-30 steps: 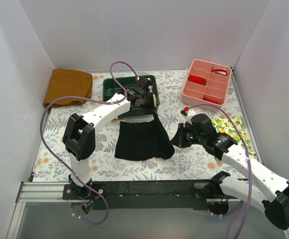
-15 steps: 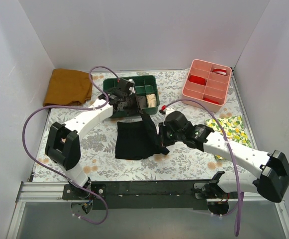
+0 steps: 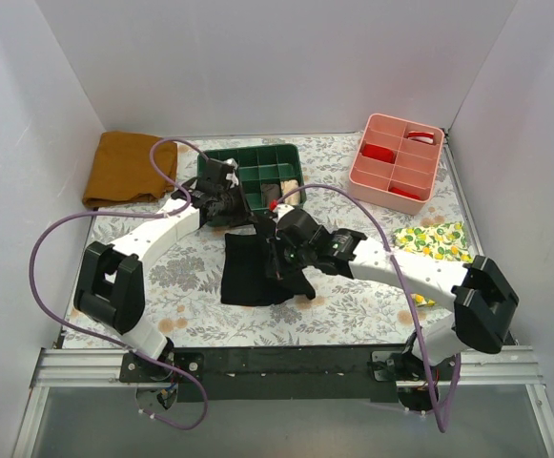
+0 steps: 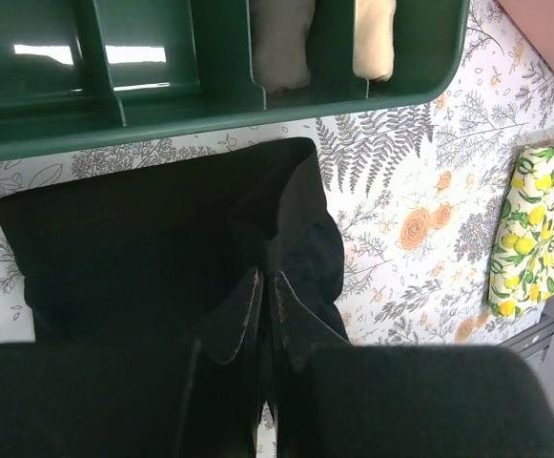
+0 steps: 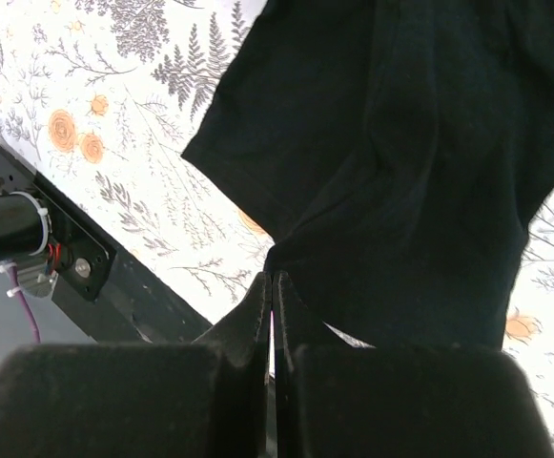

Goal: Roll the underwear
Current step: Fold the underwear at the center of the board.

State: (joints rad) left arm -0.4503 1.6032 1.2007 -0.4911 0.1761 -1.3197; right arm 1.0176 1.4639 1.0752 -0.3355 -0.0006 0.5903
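Near the middle of the table (image 3: 353,315), the underwear (image 3: 248,277) is shown half folded, one flap pinched by the jaws of the left gripper (image 4: 265,286) and right gripper (image 5: 272,281). Folding before rolling is judged in hand; next, the flap should be laid flat and released. At the far edge stand the green tray (image 4: 143,119) and pink tray (image 3: 420,157); the former holds a grey roll (image 4: 281,43) and a cream roll (image 4: 374,38), the latter red items (image 3: 381,152).

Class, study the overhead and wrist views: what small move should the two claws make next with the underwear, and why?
Probably lower the pinched edge leftward onto the flat half: the left claw and right claw are each shut on a raised fold of the underwear, not yet laid down.
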